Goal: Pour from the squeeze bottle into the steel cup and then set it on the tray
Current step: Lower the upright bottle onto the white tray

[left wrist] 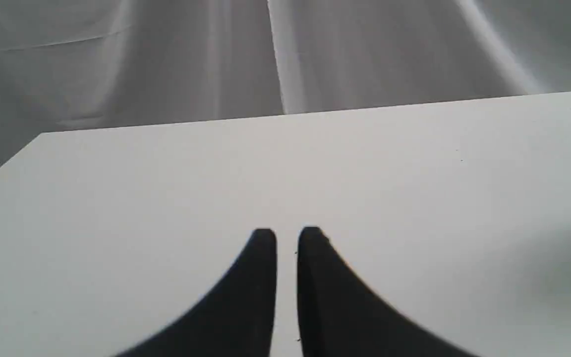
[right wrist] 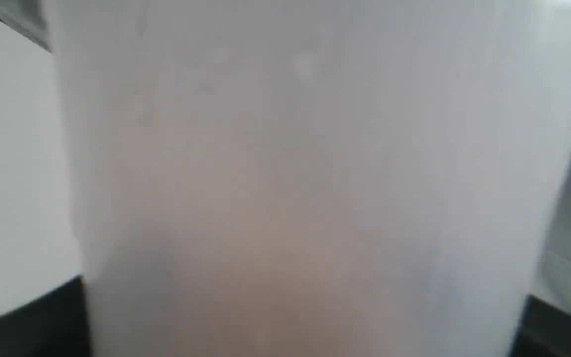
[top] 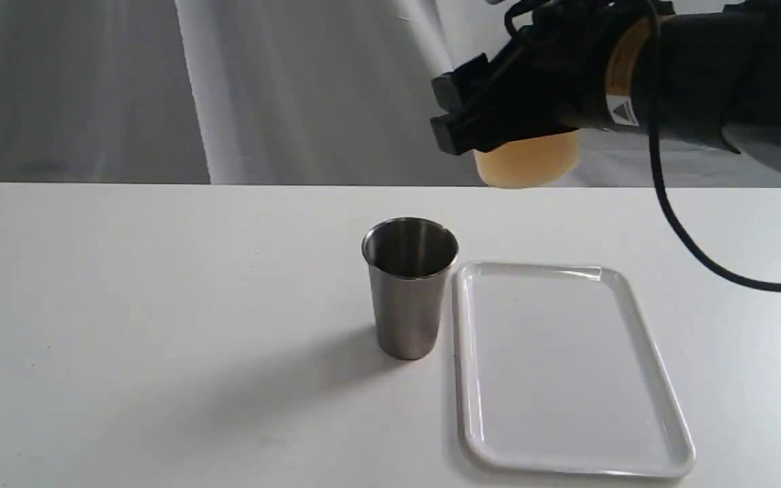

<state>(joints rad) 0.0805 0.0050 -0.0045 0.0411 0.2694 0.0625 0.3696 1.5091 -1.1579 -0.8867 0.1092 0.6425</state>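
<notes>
The steel cup [top: 409,288] stands upright on the white table, just left of the white tray [top: 641,325], which lies flat and holds nothing. My right gripper [top: 450,112] hangs high above the table near the cup and tray, shut on the squeeze bottle [top: 529,160]. Only the bottle's amber-filled lower end shows below the gripper; its nozzle is hidden. In the right wrist view the translucent squeeze bottle [right wrist: 305,188] fills the frame between the dark fingers [right wrist: 28,320]. My left gripper [left wrist: 287,238] hovers over bare table, its fingers nearly touching, holding nothing.
A white cloth backdrop [top: 295,88] hangs behind the table's far edge. A black cable [top: 689,244] droops from the right arm over the table, right of the tray. The table's far left corner [left wrist: 42,134] shows in the left wrist view.
</notes>
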